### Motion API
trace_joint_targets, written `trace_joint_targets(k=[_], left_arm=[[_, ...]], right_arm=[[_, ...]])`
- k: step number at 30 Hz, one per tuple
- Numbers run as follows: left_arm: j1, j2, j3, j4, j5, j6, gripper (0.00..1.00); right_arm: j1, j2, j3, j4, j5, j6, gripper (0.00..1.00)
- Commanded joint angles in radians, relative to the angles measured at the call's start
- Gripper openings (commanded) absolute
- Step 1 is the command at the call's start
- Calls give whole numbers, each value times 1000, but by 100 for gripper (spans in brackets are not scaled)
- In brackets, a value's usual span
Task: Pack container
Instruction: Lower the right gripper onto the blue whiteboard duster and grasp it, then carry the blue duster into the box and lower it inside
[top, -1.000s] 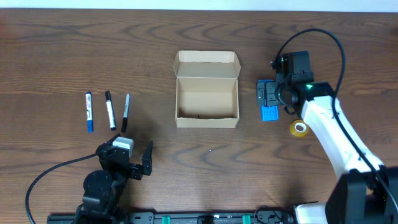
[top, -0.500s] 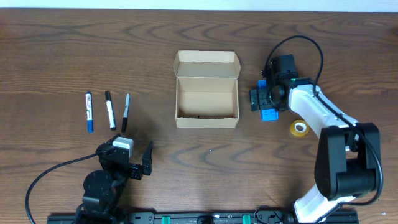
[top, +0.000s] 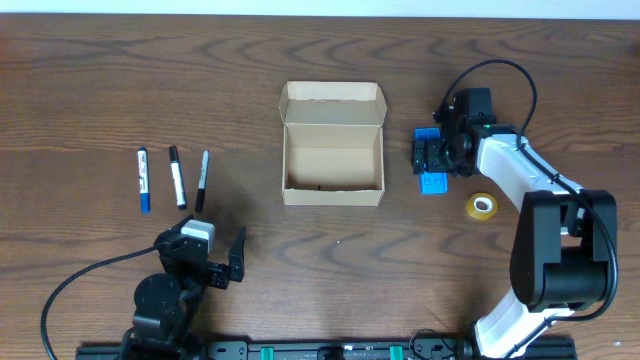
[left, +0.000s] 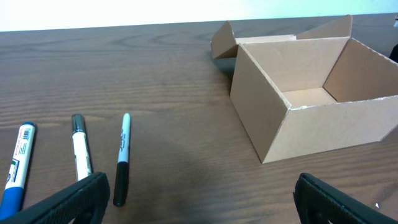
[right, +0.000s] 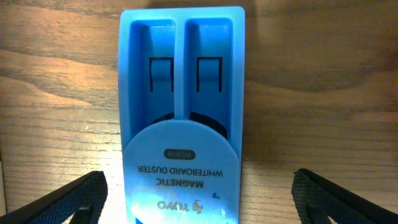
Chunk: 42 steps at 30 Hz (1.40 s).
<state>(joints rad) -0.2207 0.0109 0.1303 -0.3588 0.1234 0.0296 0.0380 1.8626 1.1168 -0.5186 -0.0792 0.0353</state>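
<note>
The container (top: 333, 150) is a tan cardboard box at the table's centre, lid flap open toward the back. It shows empty in the left wrist view (left: 311, 106). A blue magnetic whiteboard duster (top: 432, 183) lies right of the box. My right gripper (top: 437, 155) hovers over it, open, with one finger on each side of the duster (right: 181, 93) in the right wrist view (right: 199, 199). Three markers (top: 177, 177) lie at the left. My left gripper (top: 215, 262) is open and empty, raised at the front left, in front of the markers (left: 122, 155).
A yellow tape roll (top: 482, 206) lies to the right of the duster, near the right arm. The blue-capped marker (top: 143, 180) is the leftmost of the three. Black cables trail from both arms.
My right gripper shifted slightly left over the duster, then back right, and the right arm's rear links swung. The left arm, box and markers have not moved.
</note>
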Motion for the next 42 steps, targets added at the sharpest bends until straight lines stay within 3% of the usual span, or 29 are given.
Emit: trace_joint_targets(k=[1, 8, 16, 28, 33, 42], left_arm=[[-2, -6, -22, -3, -12, -3, 95], [-2, -6, -22, -3, -12, -3, 95], [-2, -6, -22, -3, -12, -3, 96], [-2, -6, -22, -3, -12, -3, 95], [-2, -6, -22, -3, -12, -3, 96], [-2, -6, -22, -3, -12, -3, 95]], right_arm=[[-4, 39, -6, 0, -16, -22, 96], [-4, 51, -6, -4, -10, -22, 89], [-4, 51, -6, -20, 4, -21, 61], [-4, 45, 30, -87, 3, -6, 54], [-3, 30, 137, -181, 3, -6, 48], [10, -37, 380, -362, 3, -2, 49]])
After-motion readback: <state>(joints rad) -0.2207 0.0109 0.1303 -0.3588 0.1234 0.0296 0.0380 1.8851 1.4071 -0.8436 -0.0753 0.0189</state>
